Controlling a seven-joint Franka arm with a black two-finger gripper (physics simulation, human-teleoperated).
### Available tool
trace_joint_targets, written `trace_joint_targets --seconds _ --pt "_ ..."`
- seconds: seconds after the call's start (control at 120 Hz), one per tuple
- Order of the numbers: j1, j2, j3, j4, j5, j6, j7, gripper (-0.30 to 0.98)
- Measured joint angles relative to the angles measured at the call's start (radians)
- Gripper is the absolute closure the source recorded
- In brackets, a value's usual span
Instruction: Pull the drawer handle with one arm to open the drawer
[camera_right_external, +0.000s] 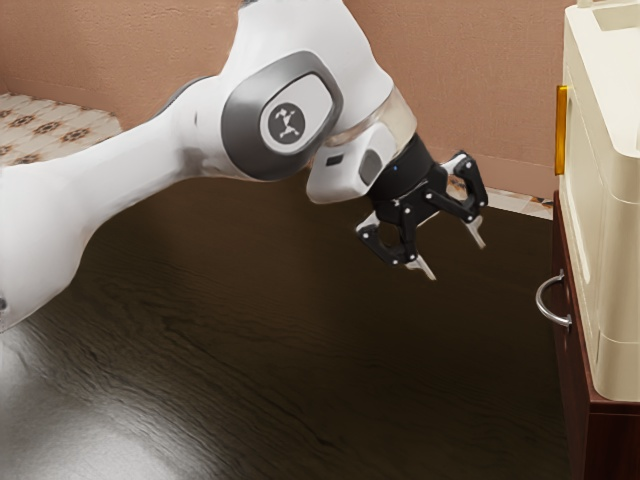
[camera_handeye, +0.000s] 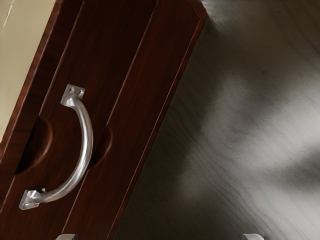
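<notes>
Exterior view: pincer (camera_right_external: 450, 254) wide, empty; handle (camera_right_external: 541, 300) apart from it, toward the exterior view's right and slightly lower. Wrist view: handle on the wooden front (camera_handeye: 107, 50), long axis steeply aslant to the fingertip-to-fingertip line; approach judged to need sideways travel.

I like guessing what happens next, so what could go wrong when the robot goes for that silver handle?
It could miss: the open gripper isn't touching the silver handle, so it might close on air. The handle is smooth and curved, so the grip could slip off. And a big cream box sits on top of the wooden cabinet, so a hard tug might make it wobble.
</notes>
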Motion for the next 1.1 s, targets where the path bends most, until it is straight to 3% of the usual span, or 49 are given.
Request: trace_joint_targets --seconds 0.258,0.8,0.933,1.1 --pt "-0.006 0.044 -0.037 -0.011 -0.063 0.092 0.138 0.38" --pt "-0.003 0.126 -0.076 0.001 -0.114 0.178 0.294 0.41" --pt "0.001 0.146 -0.075 0.002 -0.151 0.189 0.324 0.43" --pt "0.007 0.170 -0.075 0.001 -0.170 0.197 0.354 0.57"
